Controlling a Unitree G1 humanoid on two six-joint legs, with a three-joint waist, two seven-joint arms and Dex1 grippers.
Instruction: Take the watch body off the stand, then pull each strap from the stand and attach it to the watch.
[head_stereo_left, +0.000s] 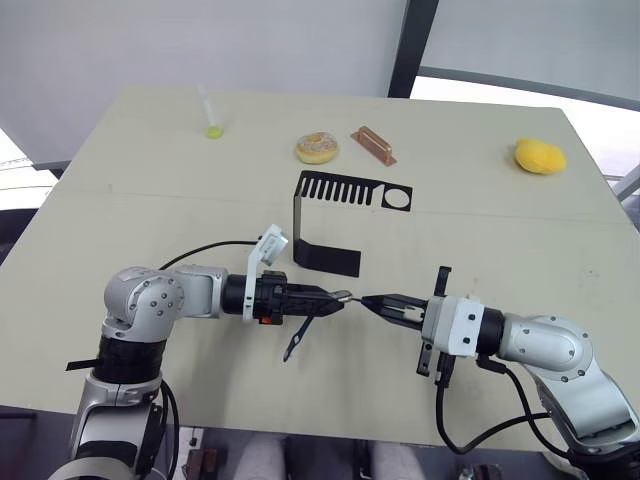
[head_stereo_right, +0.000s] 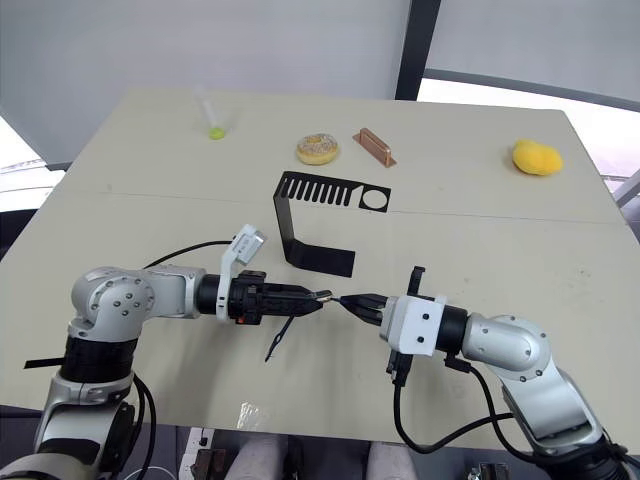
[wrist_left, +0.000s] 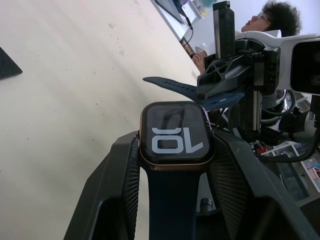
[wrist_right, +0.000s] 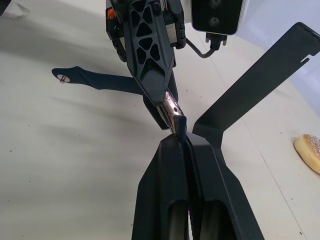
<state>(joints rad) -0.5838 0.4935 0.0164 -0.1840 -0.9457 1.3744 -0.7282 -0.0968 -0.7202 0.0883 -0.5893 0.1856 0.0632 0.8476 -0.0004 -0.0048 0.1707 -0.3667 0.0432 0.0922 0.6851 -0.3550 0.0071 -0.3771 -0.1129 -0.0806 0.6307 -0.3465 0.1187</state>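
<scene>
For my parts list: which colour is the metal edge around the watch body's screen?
Copper-gold, around the watch body; the left wrist view shows it best.

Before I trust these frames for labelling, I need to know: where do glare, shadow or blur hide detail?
Left wrist view: the small dark rounded-square watch body is sharp, white digits readable with faint screen reflection; the background person is soft. Right wrist view: the thin black bent metal stand throws a soft shadow on the table. Head views: bright window at the top right corner, tabletop evenly lit.

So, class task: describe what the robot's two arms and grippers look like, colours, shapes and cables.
Both arms are silver-grey with rounded joint housings and black cuffs. A white block sits behind the right gripper, a white camera bracket above the left gripper, which has small orange marks. Fingers are black, tapered and ribbed inside. Black cables loop from each wrist.
</scene>
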